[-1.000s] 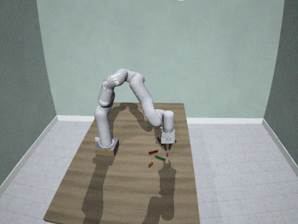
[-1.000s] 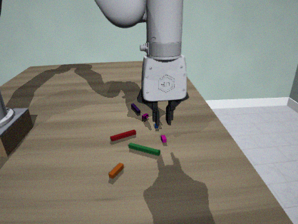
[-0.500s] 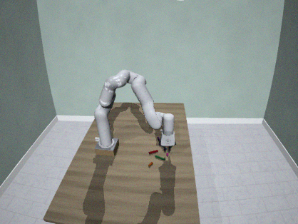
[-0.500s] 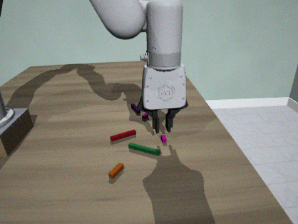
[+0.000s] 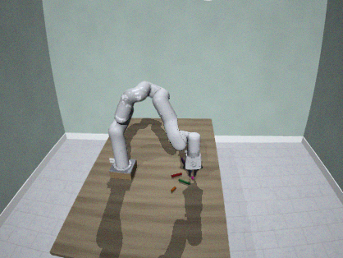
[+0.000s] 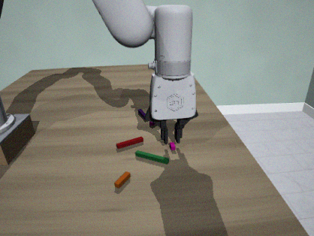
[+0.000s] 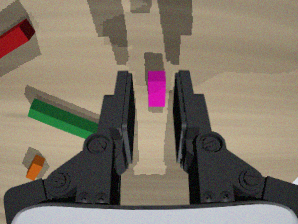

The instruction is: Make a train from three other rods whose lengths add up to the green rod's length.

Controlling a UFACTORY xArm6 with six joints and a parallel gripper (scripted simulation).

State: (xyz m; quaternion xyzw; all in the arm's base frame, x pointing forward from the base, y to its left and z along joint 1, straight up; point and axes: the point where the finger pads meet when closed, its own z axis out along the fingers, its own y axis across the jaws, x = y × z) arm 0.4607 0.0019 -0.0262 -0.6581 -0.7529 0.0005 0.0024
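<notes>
My gripper (image 5: pixel 193 174) (image 6: pixel 170 141) (image 7: pixel 153 90) is partly open and points straight down. It hangs just over a short magenta rod (image 5: pixel 192 178) (image 6: pixel 173 146) (image 7: pixel 156 92) that lies flat on the table, with a finger on either side of the rod's far end. The green rod (image 5: pixel 184 181) (image 6: pixel 152 157) (image 7: pixel 63 119) lies just left of it. A red rod (image 5: pixel 176 175) (image 6: pixel 129 142) (image 7: pixel 15 38) and an orange rod (image 5: pixel 173 189) (image 6: pixel 122 179) (image 7: pixel 35 167) lie further left. A purple rod (image 6: pixel 142 113) and a second magenta rod (image 6: pixel 152 123) lie behind the gripper, partly hidden.
The wooden table (image 5: pixel 135 214) (image 6: pixel 67 203) carries the arm's base (image 5: pixel 122 169) at the left. The table's right edge (image 6: pixel 240 150) runs close to the gripper's right side.
</notes>
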